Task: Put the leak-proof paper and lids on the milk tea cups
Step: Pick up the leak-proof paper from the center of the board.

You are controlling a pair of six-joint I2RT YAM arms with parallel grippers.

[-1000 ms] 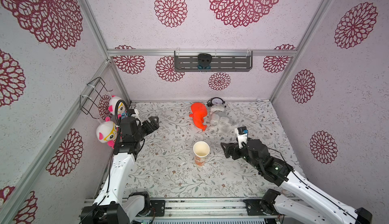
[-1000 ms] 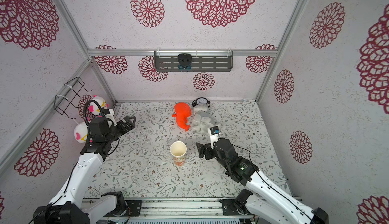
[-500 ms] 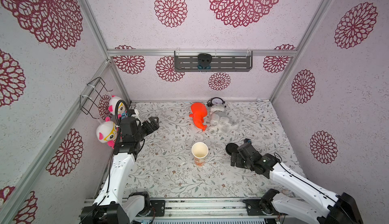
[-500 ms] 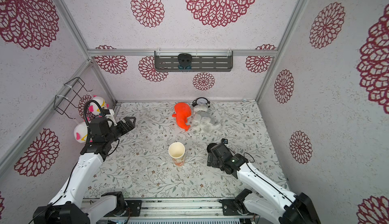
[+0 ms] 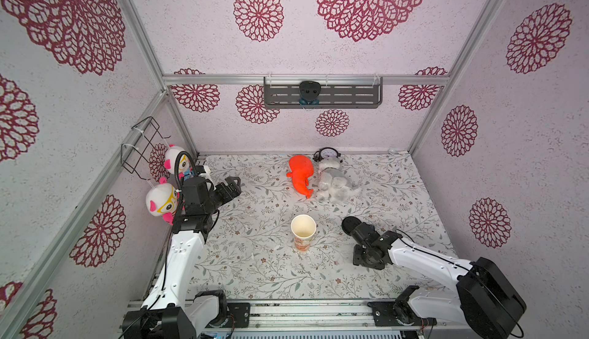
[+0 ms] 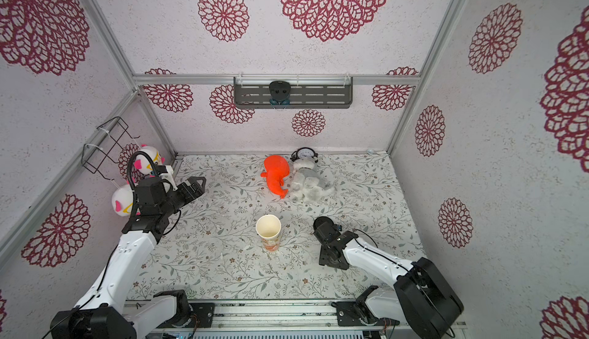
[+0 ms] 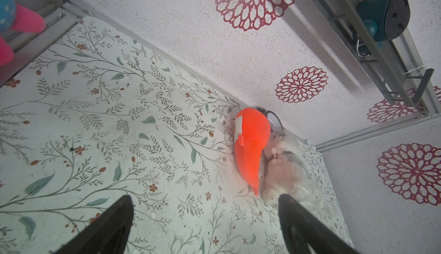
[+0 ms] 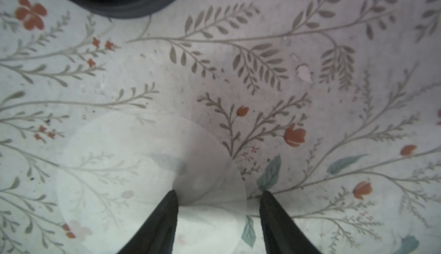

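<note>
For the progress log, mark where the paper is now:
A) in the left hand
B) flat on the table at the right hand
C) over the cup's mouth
B: the right wrist view shows the paper flat on the table at the right hand; the cup stands uncovered.

Milk tea cup [image 5: 303,230] upright, middle of tabletop [image 5: 255,273], mouth open, cream inside, orange print low. Leak-proof paper [image 8: 150,181] round, whitish, see-through, lying on tabletop, edge between tips of my right pincer [image 8: 217,193].
</note>
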